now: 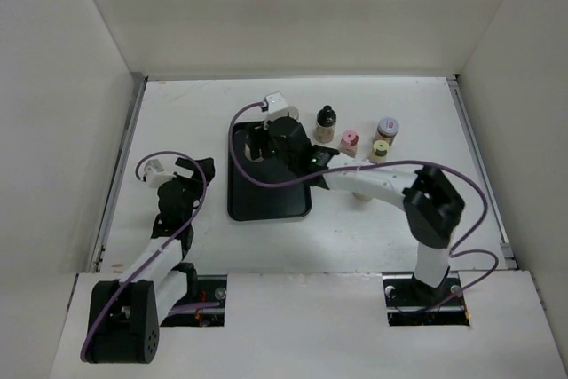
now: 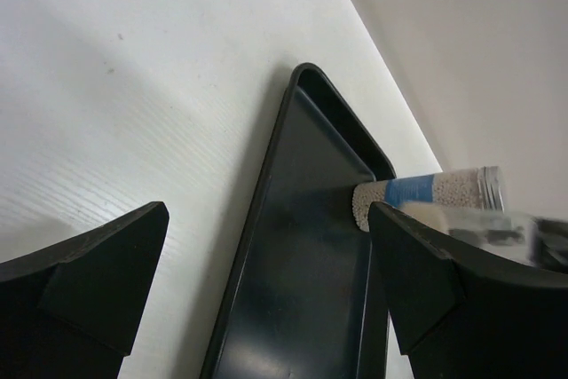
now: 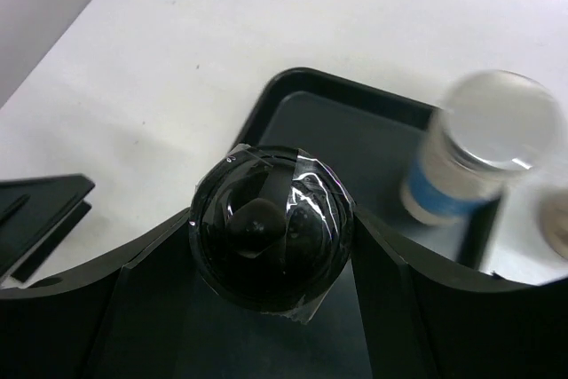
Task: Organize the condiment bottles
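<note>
The right gripper (image 3: 272, 228) is clamped on the taped black-capped bottle (image 3: 266, 250), a finger pressed to each side of its round top, and holds it upright over the far part of the black tray (image 1: 266, 206), which lies at the middle of the white table (image 1: 177, 104). Just to one side of it in the right wrist view, the blue-label bottle (image 3: 461, 166) with a clear cap stands inside the tray near a corner; the top view hides it under the arm. Four more condiment bottles stand on the table right of the tray's far end: a small black-capped bottle (image 1: 326, 122) nearest the tray, then a pink-capped bottle (image 1: 349, 141), a yellow-green-capped bottle (image 1: 380, 150) and, just beyond that, a lilac-capped bottle (image 1: 387, 129). The left gripper (image 2: 266, 219) sits well to the left of the tray, its fingers spread wide with only bare table and the tray's edge between them, gripping nothing.
</note>
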`<state>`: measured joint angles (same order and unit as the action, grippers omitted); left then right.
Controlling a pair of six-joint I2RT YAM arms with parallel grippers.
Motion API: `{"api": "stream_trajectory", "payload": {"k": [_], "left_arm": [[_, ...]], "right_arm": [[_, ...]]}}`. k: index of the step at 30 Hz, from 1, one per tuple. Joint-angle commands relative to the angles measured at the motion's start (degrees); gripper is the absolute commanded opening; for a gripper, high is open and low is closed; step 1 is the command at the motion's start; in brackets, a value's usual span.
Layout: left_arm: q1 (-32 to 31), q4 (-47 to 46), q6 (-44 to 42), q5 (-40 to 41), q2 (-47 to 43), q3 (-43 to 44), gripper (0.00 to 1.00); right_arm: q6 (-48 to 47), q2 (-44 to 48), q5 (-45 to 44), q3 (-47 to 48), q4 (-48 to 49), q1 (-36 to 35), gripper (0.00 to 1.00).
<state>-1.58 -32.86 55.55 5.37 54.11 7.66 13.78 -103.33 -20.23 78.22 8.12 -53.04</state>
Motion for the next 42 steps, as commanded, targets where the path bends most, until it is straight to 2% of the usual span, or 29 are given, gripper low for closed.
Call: {"api": "stream_trajectory", "payload": {"k": [1,11,18,20,24,25,28,32,33,34,36,38,39,40,42], "left_arm": [[0.23,-0.89,1.14,-0.18,-0.41,-0.81,1.0],[-0.13,-1.85,1.4,-1.32,1.97,-0.19,1.0],[-0.22,-1.94,1.14,-1.23,2.14,-0.01,1.0],[-0.22,-1.94,0.97,-0.89,1.71,-0.1,1.0],[-0.22,-1.94,0.88,-0.97,1.97,-0.01,1.0],[-0.22,-1.94,0.88,-1.15,1.97,-0.01,1.0],[-0.22,-1.94,0.79,-0.62,1.18,-0.19,1.0],[-0.22,-1.94,0.79,-1.15,1.44,-0.1,1.0],[-0.22,-1.86,0.79,-0.97,1.0,-0.1,1.0],[-0.22,-1.77,0.79,-0.71,0.91,-0.1,1.0],[-0.3,-1.77,0.7,-0.62,0.91,-0.19,1.0],[-0.3,-1.85,0.96,-1.14,1.35,-0.19,1.0],[-0.48,-1.94,1.05,-1.23,1.44,-0.1,1.0],[-0.83,-1.94,1.05,-1.15,1.44,-0.02,1.0],[-1.36,-1.94,0.79,-0.45,1.61,0.07,1.0]], "right_arm": [[-1.3,-6.69,1.86,9.56,5.85,0.08,0.52],[-3.76,-23.66,3.35,29.26,1.2,2.98,0.53],[-2.88,-28.41,1.51,32.08,-0.3,3.34,0.58],[-2.8,-28.86,1.07,32.18,-0.3,3.34,0.62],[-2.79,-27.72,1.16,31.65,0.23,3.16,0.85],[-2.79,-27.11,1.24,31.65,0.32,3.16,0.87],[-3.32,-22.02,1.6,29.46,0.75,2.72,0.93],[-4.11,-8.42,1.68,18.41,7.77,1.58,0.93],[-4.11,-4.29,1.25,14.29,9.96,1.32,0.91],[-4.2,-0.07,0.72,9.81,12.07,1.23,0.85],[-4.29,8.89,-2.08,-0.9,16.03,1.23,0.63],[-3.24,17.42,-6.12,-11.19,17.71,1.84,0.37],[-2.28,21.64,-9.1,-16.46,17.72,2.71,0.28],[-1.22,25.42,-12.35,-21.04,17.2,3.85,0.24],[0.71,31.93,-17.98,-28.35,14.05,5.7,0.24]]}}
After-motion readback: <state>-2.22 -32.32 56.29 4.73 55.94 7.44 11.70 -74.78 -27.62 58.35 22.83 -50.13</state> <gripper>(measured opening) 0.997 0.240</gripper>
